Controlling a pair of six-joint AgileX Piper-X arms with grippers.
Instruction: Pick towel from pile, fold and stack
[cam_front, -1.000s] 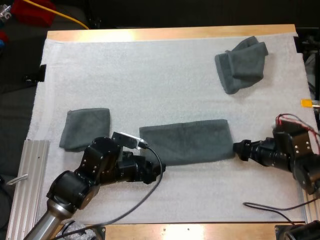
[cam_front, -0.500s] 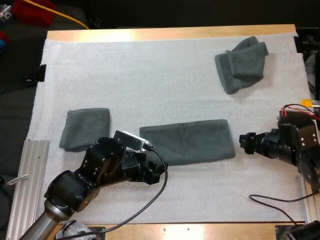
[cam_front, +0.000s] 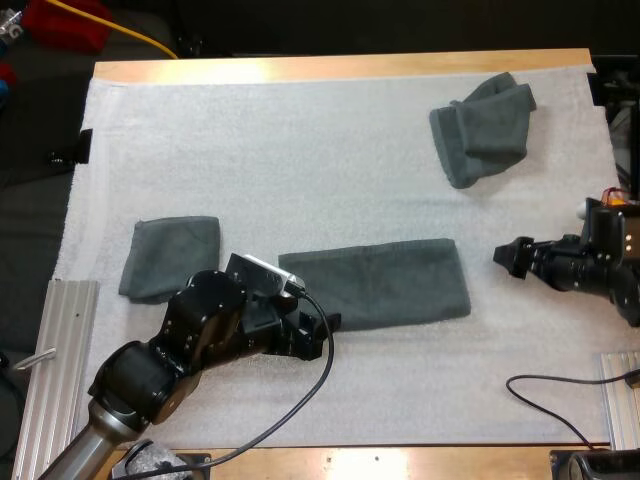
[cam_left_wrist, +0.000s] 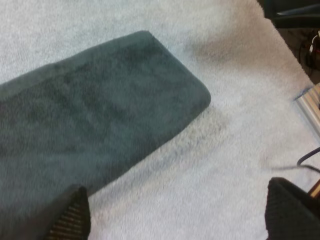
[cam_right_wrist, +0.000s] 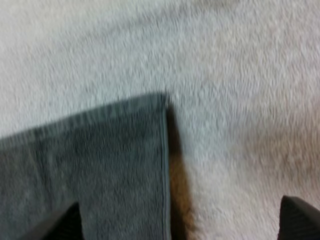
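Observation:
A long folded dark grey-green towel (cam_front: 375, 283) lies flat in the middle of the mat. My left gripper (cam_front: 322, 332) is at its near left corner and is open; one finger (cam_left_wrist: 70, 220) sits over the towel (cam_left_wrist: 95, 125) edge, the other over bare mat. My right gripper (cam_front: 508, 257) hovers open just off the towel's right end, a short gap away; the towel's corner (cam_right_wrist: 105, 165) lies ahead of its spread fingers (cam_right_wrist: 300, 215). A small folded towel (cam_front: 170, 256) lies at the left. A crumpled towel (cam_front: 485, 128) sits at the far right.
The white mat (cam_front: 300, 150) covers the table. A metal rail (cam_front: 55, 370) lies along the near left edge, and a black cable (cam_front: 560, 385) loops on the mat at the near right.
My right gripper has drawn back to the right, off the long towel's right end. My left gripper has edged slightly right along the towel's near edge.

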